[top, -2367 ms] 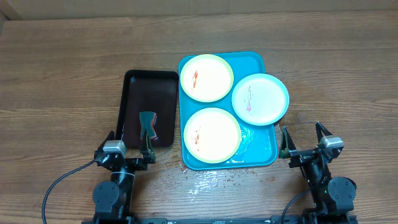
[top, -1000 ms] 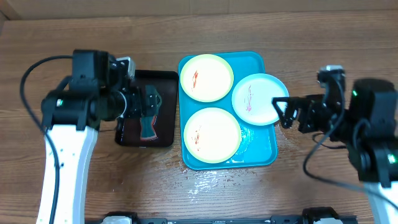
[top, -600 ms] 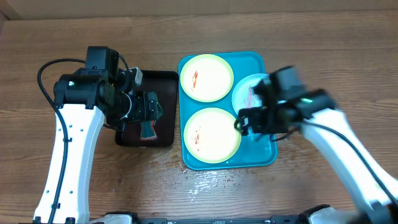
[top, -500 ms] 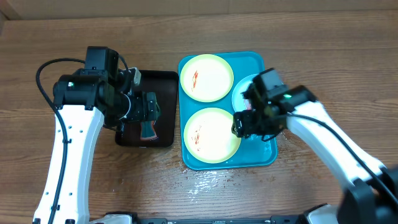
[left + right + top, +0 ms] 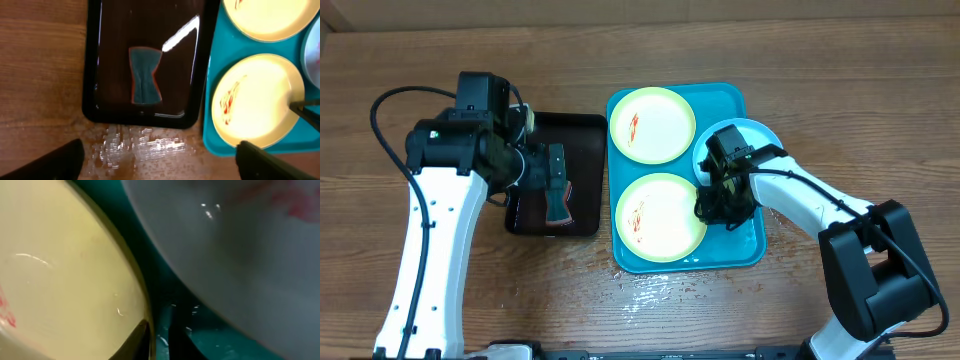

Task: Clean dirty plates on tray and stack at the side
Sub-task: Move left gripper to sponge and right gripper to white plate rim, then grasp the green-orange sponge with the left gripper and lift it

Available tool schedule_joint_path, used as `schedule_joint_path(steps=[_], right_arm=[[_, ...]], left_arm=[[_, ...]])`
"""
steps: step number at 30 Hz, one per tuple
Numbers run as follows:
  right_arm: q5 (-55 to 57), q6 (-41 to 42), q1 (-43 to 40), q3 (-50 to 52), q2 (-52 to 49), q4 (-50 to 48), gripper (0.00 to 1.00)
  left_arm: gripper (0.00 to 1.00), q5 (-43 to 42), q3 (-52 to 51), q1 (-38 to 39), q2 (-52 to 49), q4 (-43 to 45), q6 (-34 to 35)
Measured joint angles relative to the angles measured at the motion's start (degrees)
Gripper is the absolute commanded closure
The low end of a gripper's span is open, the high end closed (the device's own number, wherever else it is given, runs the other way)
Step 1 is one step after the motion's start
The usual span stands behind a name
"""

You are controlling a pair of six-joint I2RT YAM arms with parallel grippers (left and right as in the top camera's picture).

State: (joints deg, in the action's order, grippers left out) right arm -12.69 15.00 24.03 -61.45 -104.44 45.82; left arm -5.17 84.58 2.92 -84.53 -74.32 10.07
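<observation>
Checking plates: all three sit on the turquoise tray (image 5: pixel 735 245), none stacked at the side yet. Near yellow plate (image 5: pixel 661 217) has red-brown smears left of centre, and far yellow plate (image 5: pixel 652 125) has one too. White plate (image 5: pixel 767 138) overhangs the tray's right rim, smeared, partly under the right arm.

Right tool (image 5: pixel 713 206) is down in the gap between near yellow plate and white plate, at the yellow rim. Wrist view shows two dark fingertips (image 5: pixel 142 341) close together with teal between them. Can't tell if they pinch the rim or just sit beside it.

Left tool (image 5: pixel 160 145) hangs wide open, holding nothing, above the black tray (image 5: pixel 582 135). Dark bow-tie pad (image 5: pixel 145 76) lies flat in it. Tabletop (image 5: pixel 420 80) is wet just in front of both trays.

My read: the step is fetch pad, pin plate.
- Left should drop straight onto the pad's narrow waist, fingers across it.
- Right needs a firm hold on the yellow rim before any scrubbing, else the plate likely slides on the wet tray.
- Watch the white plate: it's right against the right tool, or nearly so, and easy to knock off the rim.
</observation>
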Motion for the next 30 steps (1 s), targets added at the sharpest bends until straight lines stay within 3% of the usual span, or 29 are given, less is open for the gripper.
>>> schedule_joint_path(steps=[6, 17, 22, 24, 26, 30], right_arm=[[1.22, 2.56, 0.00, 0.44, 0.24, -1.97, 0.96], [2.93, 4.26, 0.11, 0.44, 0.37, -2.73, 0.96], [3.34, 4.33, 0.13, 0.44, 0.44, -2.80, 0.96], [3.56, 4.44, 0.13, 0.44, 0.46, -2.78, 0.96], [3.69, 4.46, 0.13, 0.44, 0.46, -2.80, 0.96], [3.74, 4.48, 0.13, 0.44, 0.46, -2.73, 0.96]], left_arm=[[0.21, 0.37, -0.90, 0.00, -6.23, 3.91, -0.02], [0.30, 1.88, -2.91, 0.00, -22.53, 9.68, -0.02], [0.53, 1.81, -2.91, 0.00, -29.73, 13.00, -0.04], [0.70, 1.42, -2.93, 0.00, -32.33, 13.40, 0.09], [0.96, 1.29, -2.91, -0.02, -34.36, 13.66, 0.00], [0.96, 1.36, -2.58, -0.17, -34.64, 13.05, -0.15]])
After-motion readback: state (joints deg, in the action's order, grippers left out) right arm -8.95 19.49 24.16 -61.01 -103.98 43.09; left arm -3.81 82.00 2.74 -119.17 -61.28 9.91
